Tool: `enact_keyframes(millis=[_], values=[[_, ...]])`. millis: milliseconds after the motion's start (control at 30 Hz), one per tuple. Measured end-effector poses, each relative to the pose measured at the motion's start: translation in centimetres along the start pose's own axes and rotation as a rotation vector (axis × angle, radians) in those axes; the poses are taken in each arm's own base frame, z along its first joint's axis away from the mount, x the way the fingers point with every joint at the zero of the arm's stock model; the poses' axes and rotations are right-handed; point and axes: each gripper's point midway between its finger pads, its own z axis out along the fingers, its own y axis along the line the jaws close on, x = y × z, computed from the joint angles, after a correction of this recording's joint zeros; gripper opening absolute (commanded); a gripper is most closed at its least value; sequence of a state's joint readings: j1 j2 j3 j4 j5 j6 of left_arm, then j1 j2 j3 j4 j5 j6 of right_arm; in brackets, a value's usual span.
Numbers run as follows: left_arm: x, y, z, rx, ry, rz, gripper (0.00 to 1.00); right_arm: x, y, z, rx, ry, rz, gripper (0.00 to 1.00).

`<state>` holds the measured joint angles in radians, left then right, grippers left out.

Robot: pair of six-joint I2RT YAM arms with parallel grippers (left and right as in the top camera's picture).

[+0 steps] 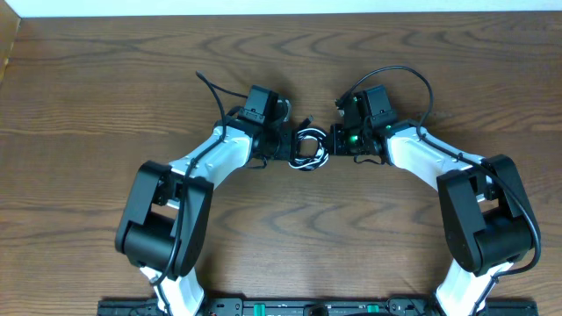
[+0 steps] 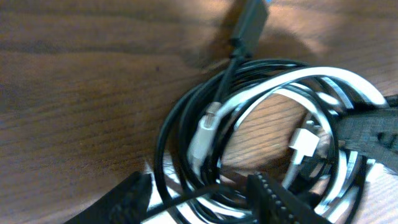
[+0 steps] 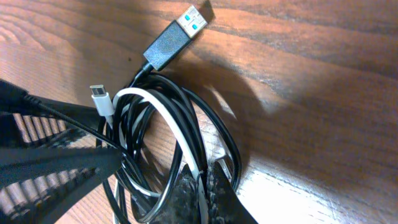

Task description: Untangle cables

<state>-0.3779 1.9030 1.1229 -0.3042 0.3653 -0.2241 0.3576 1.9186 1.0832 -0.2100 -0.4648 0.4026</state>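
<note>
Left gripper point(image 2: 198, 186) fingers are straddling the coil at the bottom edge; cannot tell whether they are pinching. Black cable point(image 2: 247, 28) and white cable point(image 2: 339, 73) are lying looped together on the table point(image 2: 74, 93) between the 2 arms. Right gripper point(image 3: 199, 182) is clamping the white cable. Judgement: untangling is barely beginning; separating the 2 cords is remaining.

No legible text, brand, number or sign anywhere: nothing printed on the black rectangular USB plug point(image 3: 169, 42), the thin white cord point(image 3: 180, 134), the thin black cord point(image 3: 219, 127) or the dark brown wooden table point(image 1: 105, 79).
</note>
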Motion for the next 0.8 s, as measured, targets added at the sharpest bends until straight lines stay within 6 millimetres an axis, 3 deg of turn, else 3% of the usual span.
enact_keyframes(millis=[133,200,367,467,633,733,800], values=[[0.4,0.1,0.4,0.004,0.017,-0.028,0.12,0.7,-0.5,0.0,0.026,0.028,0.018,0.01],[0.5,-0.2,0.4,0.025,0.023,-0.035,0.08,1.3,-1.1,0.0,0.056,0.046,0.031,0.01],[0.7,-1.3,0.0,0.113,0.050,-0.059,0.08,1.5,-2.0,-0.2,0.099,0.047,0.045,0.01],[0.7,-2.3,-1.2,0.203,0.063,-0.079,0.08,1.3,-2.4,-0.3,0.111,0.041,0.056,0.01],[-1.2,-4.8,-6.2,0.409,0.005,-0.082,0.08,0.9,-2.5,-0.4,0.111,0.029,0.059,0.01],[-2.3,-5.1,-8.9,0.465,-0.049,-0.077,0.16,0.7,-2.3,-0.4,0.105,0.019,0.058,0.01],[-2.8,-4.9,-10.0,0.473,-0.076,-0.077,0.28,0.4,-2.3,-0.4,0.108,0.011,0.056,0.01]])
